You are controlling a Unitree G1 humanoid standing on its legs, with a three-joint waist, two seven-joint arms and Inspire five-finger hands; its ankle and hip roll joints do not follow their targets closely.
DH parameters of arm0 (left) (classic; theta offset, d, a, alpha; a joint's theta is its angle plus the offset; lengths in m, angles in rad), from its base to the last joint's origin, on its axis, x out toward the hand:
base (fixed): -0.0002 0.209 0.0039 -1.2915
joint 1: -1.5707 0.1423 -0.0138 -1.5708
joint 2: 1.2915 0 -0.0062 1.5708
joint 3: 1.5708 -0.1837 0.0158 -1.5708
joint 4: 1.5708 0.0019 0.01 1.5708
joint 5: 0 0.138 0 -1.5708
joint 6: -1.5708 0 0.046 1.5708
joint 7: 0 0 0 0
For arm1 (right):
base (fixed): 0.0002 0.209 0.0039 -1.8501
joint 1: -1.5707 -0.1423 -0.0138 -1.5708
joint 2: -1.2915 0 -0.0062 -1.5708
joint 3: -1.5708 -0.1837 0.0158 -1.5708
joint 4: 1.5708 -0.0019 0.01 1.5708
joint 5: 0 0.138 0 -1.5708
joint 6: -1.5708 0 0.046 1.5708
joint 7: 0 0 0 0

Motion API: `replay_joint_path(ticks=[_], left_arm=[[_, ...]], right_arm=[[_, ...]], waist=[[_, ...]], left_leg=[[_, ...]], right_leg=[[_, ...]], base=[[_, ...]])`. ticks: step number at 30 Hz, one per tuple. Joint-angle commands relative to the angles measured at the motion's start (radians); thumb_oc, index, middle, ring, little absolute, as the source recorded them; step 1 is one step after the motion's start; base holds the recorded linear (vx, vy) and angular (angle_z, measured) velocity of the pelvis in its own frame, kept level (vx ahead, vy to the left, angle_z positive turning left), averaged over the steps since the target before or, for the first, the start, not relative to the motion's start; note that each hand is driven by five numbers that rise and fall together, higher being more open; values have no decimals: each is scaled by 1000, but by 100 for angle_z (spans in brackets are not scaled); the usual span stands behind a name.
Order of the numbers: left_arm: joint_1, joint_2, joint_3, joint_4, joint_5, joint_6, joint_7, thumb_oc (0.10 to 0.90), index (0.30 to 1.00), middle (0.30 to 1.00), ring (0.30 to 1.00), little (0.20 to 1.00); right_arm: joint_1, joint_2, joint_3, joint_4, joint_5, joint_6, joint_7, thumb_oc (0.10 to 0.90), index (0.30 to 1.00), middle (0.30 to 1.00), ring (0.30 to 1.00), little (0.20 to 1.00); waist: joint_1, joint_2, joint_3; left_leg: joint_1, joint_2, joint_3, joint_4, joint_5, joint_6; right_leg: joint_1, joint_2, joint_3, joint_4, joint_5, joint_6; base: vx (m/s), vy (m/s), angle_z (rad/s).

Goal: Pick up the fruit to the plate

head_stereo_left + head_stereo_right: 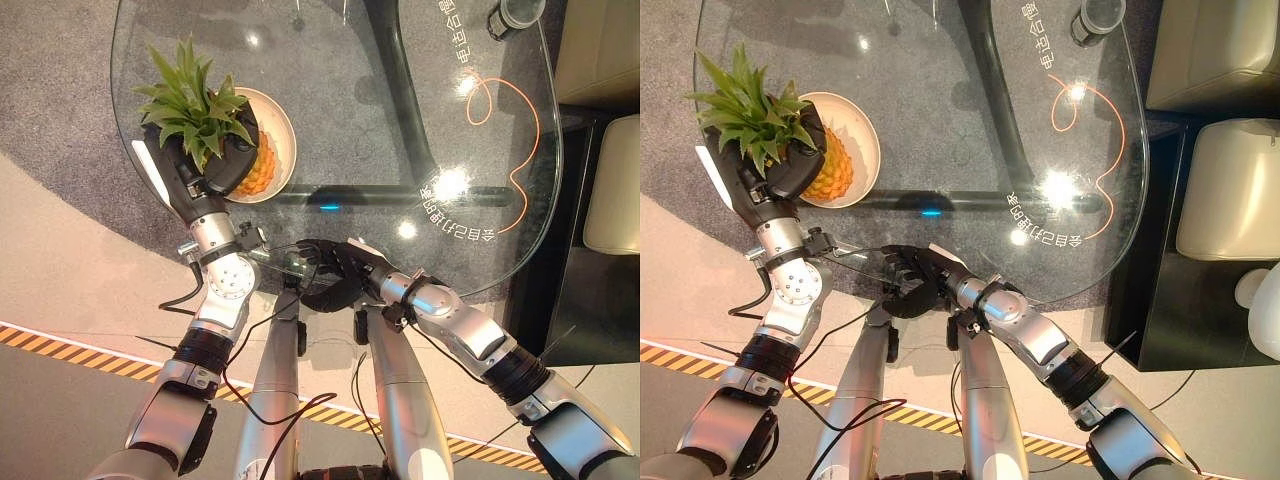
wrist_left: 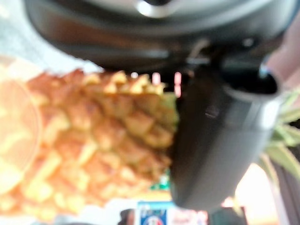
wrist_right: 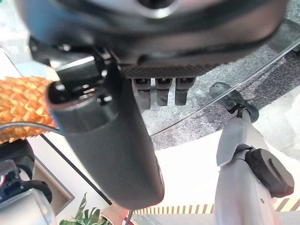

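1. The left hand (image 1: 218,165) is over the round cream plate (image 1: 283,125), its dark fingers wrapped around the orange-yellow pineapple with the spiky green crown (image 1: 262,168).
2. From the left wrist, the pineapple's scaly skin (image 2: 98,150) fills the space right beside the hand's dark thumb (image 2: 220,140), which presses against the fruit.
3. The pineapple sits at the plate, body across the plate's near half and green leaves (image 1: 192,98) sticking out past the plate's rim on the side away from the orange line; whether the fruit rests on the plate or hangs just above it, I cannot tell.
4. The plate stands on the rounded clear glass desk (image 1: 350,100), close to the desk's near edge.
5. The right hand (image 1: 335,270) is well apart from the plate, down at the desk's near edge, fingers spread open and gripping nothing.
6. Further from the plate, a thin orange printed line loops across the glass.
7. Beyond the line, at the desk's far corner from the plate, stands a dark round cup (image 1: 517,14).
8. Under the glass lies grey carpet (image 1: 60,120).
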Motion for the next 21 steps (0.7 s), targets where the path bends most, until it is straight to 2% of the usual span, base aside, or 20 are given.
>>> replay_joint_path(ticks=[1,12,21], left_arm=[[-106,21,44,-83,135,-165,46,100,300,300,300,200],[-133,20,34,-38,272,-162,210,100,300,300,300,200],[-202,36,27,7,301,-194,257,100,300,300,300,200]], right_arm=[[5,47,-13,-94,49,-50,22,800,900,900,900,900],[-9,36,-14,-76,50,-65,29,800,900,900,900,900],[-44,26,-6,-51,73,-83,35,800,900,900,900,900]], waist=[[6,-25,-27],[2,-24,-27],[-4,-26,-27]], left_leg=[[-33,-42,46,122,-74,29],[-72,-47,40,125,-67,25],[-80,-46,43,123,-62,19]], right_leg=[[-2,45,36,-111,94,42],[-43,55,40,-99,102,45],[-49,56,42,-103,111,46]], base=[[0,0,0],[0,0,0],[0,0,0]])
